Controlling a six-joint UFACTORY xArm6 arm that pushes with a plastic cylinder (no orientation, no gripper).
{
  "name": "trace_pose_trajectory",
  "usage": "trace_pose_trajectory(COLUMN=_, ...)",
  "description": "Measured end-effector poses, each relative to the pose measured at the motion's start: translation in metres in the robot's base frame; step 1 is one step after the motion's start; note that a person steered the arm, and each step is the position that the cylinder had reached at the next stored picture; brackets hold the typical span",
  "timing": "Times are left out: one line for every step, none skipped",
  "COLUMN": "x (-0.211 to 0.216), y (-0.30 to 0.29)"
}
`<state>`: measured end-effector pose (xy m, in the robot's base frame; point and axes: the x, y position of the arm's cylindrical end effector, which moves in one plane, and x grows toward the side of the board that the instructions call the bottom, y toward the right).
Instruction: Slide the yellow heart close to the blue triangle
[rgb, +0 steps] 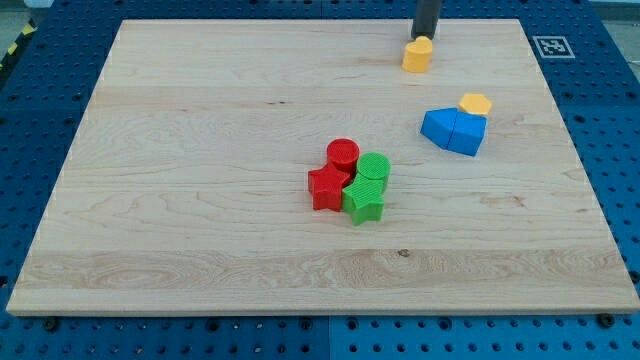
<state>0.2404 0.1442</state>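
Yellow heart (418, 55) sits near the view's top, right of centre, on the pale wooden desk (200, 150). My tip (425, 38) stands just behind it, on the side toward the view's top, touching or almost touching its upper edge; the dark rod rises from there out of the view's top. No jaws exist on this arm, so nothing is gripped, and the rod's end only meets the block from outside. Toward the view's bottom and a little right of the heart, well apart from it, two blue blocks lie pressed together: a blue triangle (439, 127) on the view's left and a second blue block (468, 134) on the view's right, whose shape I cannot make out. A yellow hexagon (476, 104) touches the top of that blue pair. Near the desk's middle a tight cluster holds a red cylinder (343, 154), a red star (326, 187), a green cylinder (374, 167) and a green star (364, 203), all touching.
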Motion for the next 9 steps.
trace_pose_trajectory(x=0.011, y=0.0)
trace_pose_trajectory(x=0.01, y=-0.007)
trace_pose_trajectory(x=-0.009, y=-0.031)
trace_pose_trajectory(x=-0.012, y=-0.046)
trace_pose_trajectory(x=0.012, y=-0.058)
trace_pose_trajectory(x=0.014, y=-0.058)
trace_pose_trajectory(x=0.014, y=-0.058)
trace_pose_trajectory(x=0.024, y=-0.05)
trace_pose_trajectory(x=0.026, y=-0.045)
